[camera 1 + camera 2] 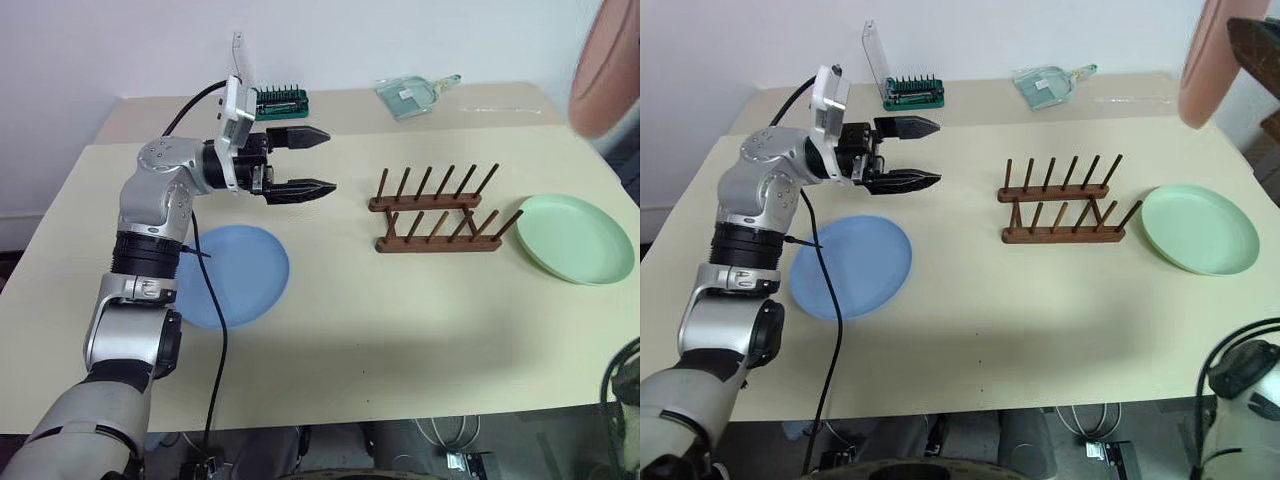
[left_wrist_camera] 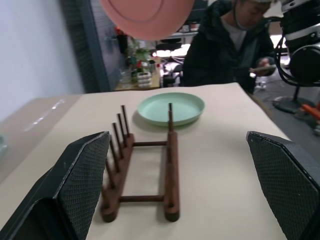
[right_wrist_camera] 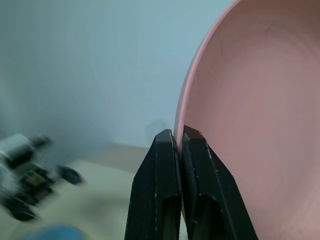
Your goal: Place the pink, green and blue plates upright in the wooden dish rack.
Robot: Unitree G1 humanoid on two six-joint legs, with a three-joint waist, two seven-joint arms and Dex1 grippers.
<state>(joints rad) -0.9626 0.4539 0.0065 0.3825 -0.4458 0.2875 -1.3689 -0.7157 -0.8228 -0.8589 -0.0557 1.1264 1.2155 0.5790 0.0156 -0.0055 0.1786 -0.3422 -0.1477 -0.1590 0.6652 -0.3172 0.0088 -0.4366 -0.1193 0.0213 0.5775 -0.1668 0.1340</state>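
The right gripper (image 3: 179, 137) has its fingers pinched onto the rim of the pink plate (image 3: 250, 115), one finger on each face. The plate is carried high above the right end of the bench (image 1: 400, 330), well clear of everything on it. An edge grip like this suits the job: it leaves the plate free to hang on edge and slide down between pegs rather than land flat.

The wooden dish rack (image 1: 437, 213) stands empty near the middle of the bench, its two peg rows running side to side, so no plate has been placed yet. The green plate (image 1: 574, 238) lies flat just beside the rack's right end, not touching it. The blue plate (image 1: 230, 275) lies flat well to the rack's left, below the left arm.

The left gripper (image 1: 305, 161) hovers level above the bench with its fingers (image 2: 82, 175) spread wide and empty, pointing along the rack (probably waiting to steady the rack or take the plate). At the back edge sit a green screwdriver bit holder (image 1: 281, 100) and a clear dustpan (image 1: 410, 95), out of the way. A person (image 2: 232, 45) sits beyond the far end.
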